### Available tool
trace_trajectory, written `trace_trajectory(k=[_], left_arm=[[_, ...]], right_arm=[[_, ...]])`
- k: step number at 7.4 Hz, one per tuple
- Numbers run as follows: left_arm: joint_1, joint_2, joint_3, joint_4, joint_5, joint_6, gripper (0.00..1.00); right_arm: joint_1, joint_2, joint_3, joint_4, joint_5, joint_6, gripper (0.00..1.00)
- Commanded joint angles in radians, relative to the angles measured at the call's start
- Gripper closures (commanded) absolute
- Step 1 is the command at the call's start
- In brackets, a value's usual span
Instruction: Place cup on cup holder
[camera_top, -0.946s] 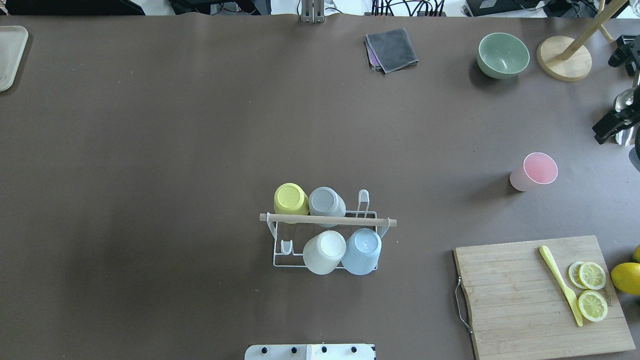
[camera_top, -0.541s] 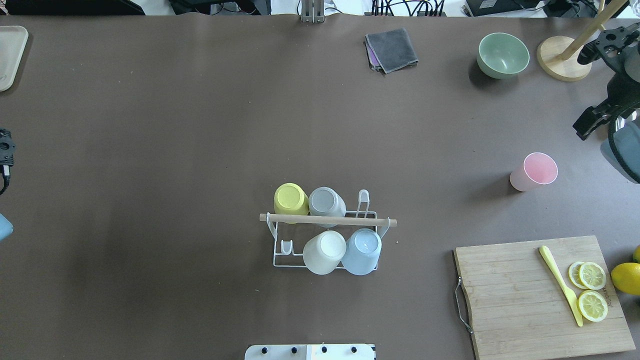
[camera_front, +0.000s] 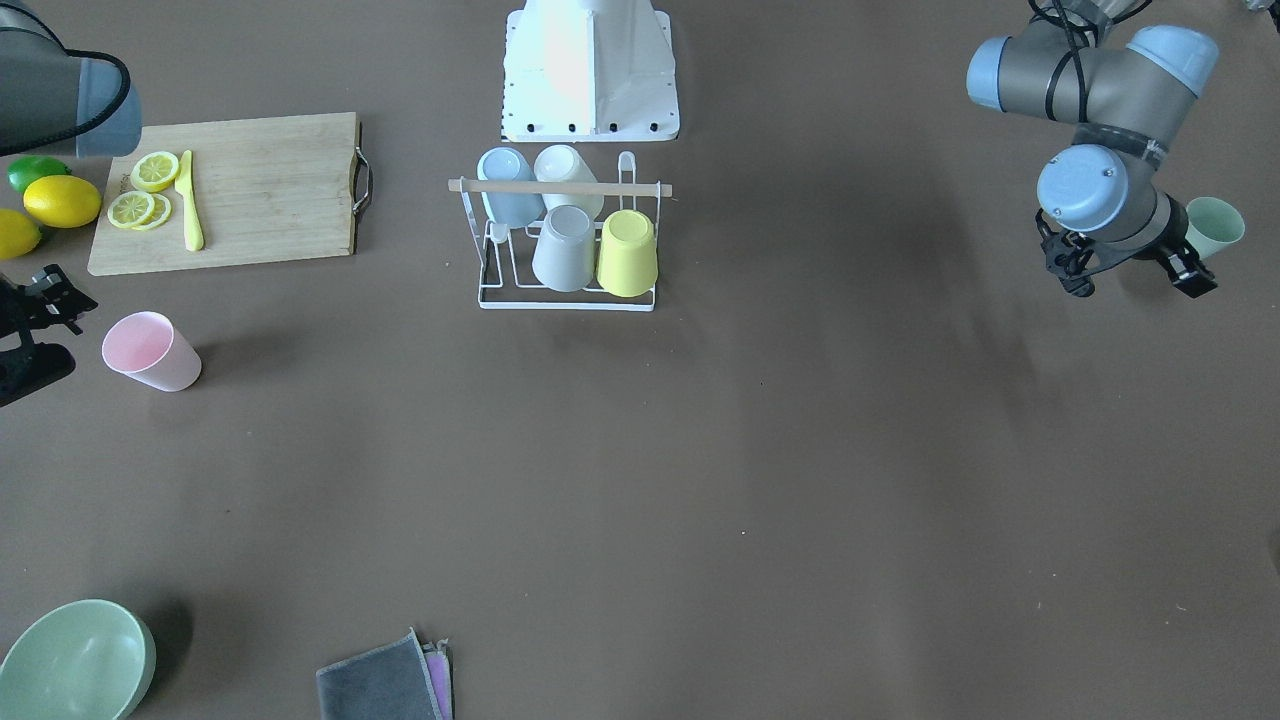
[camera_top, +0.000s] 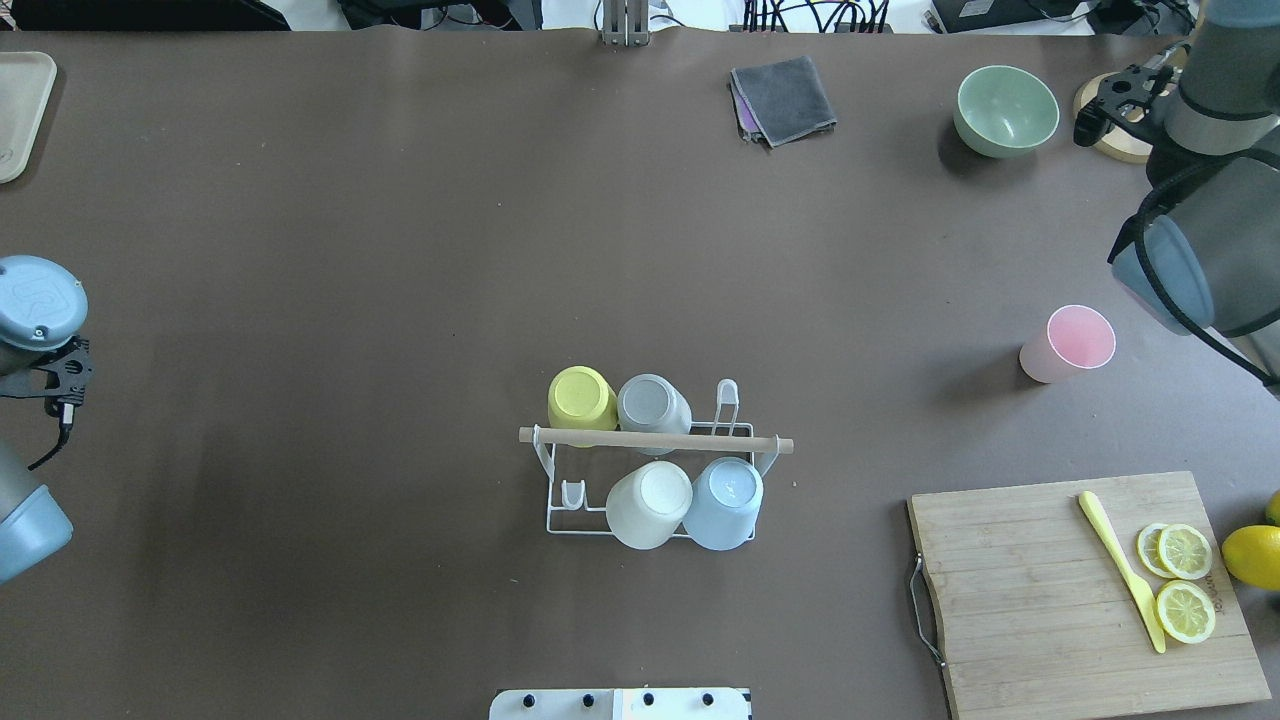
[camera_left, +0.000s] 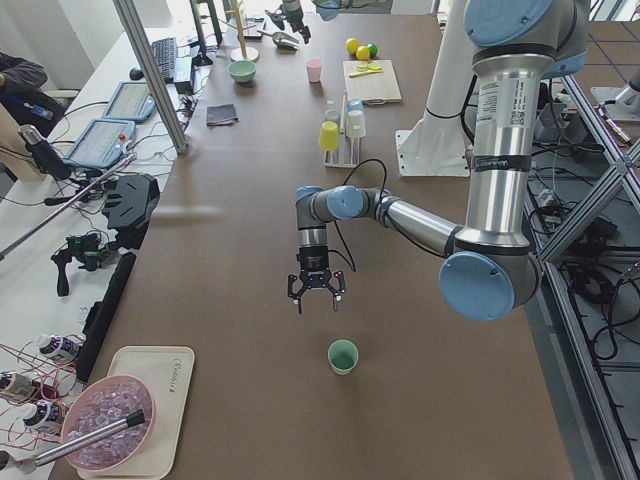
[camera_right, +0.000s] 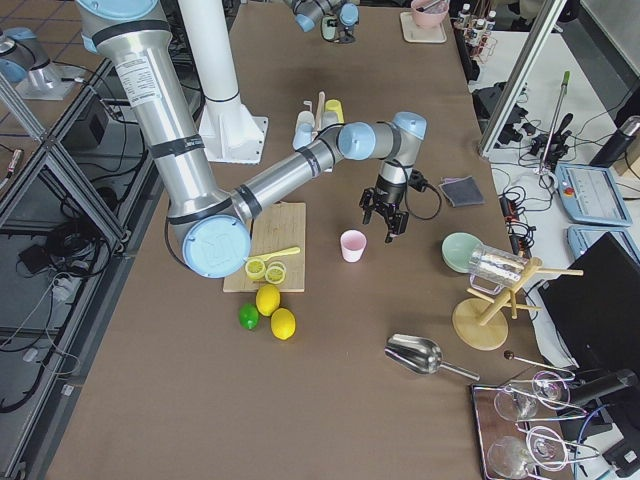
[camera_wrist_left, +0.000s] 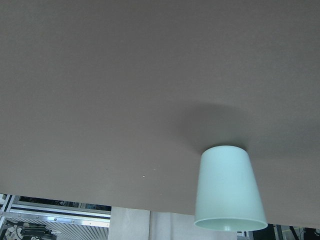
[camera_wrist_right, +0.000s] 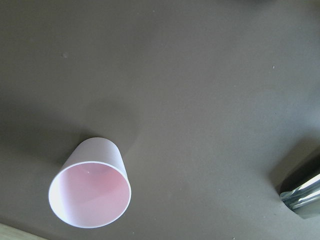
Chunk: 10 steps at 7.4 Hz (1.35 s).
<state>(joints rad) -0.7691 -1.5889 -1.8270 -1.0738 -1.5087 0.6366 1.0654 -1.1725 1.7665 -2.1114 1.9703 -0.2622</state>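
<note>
Overhead exterior view, read left to right. The left arm, barely in this view a moment ago, now reaches further in at the left edge. Its left gripper (camera_front: 1133, 283) hangs with fingers spread and empty, just beside a mint-green plastic cup (camera_left: 343, 356) that stands upright near the table's end, outside the overhead field.

At centre, the small white wire cup holder with a light wooden top rod (camera_top: 700, 441) is unmoved. It carries four inverted cups: yellow (camera_top: 582, 397), grey (camera_top: 653, 402), cream (camera_top: 650, 503) and pale blue (camera_top: 724, 502). Two prongs are bare, one at the front left (camera_top: 572, 492) and one at the back right (camera_top: 728, 395).

Further right, the pale pink plastic cup (camera_top: 1070, 345) stands upright on the table where it was, well apart from the rack. The right arm has swung further in over that side. Its right gripper (camera_front: 62, 330) is near the pink cup, fingers spread, holding nothing.

Interpretation: only the arms have changed. Both appear to be in approach, each toward a loose cup, and no grasp has been made. Two loose cups match the two free prongs, so placement is still entirely ahead.
</note>
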Motion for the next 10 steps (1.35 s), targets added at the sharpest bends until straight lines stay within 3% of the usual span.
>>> trace_trajectory(k=[1, 3, 6, 10], left_arm=[[0.046, 0.053, 0.003, -0.011, -0.002, -0.009, 0.01], [0.063, 0.108, 0.027, -0.081, -0.001, -0.053, 0.01], [0.077, 0.151, 0.083, -0.178, -0.001, -0.078, 0.01], [0.096, 0.164, 0.141, -0.235, -0.002, -0.094, 0.01]], right_arm=[[-0.071, 0.103, -0.025, -0.162, -0.106, -0.060, 0.00], [-0.068, 0.143, -0.081, -0.220, -0.084, -0.065, 0.00], [-0.077, 0.169, -0.161, -0.220, 0.030, -0.066, 0.01], [-0.108, 0.221, -0.298, -0.217, 0.026, -0.115, 0.01]])
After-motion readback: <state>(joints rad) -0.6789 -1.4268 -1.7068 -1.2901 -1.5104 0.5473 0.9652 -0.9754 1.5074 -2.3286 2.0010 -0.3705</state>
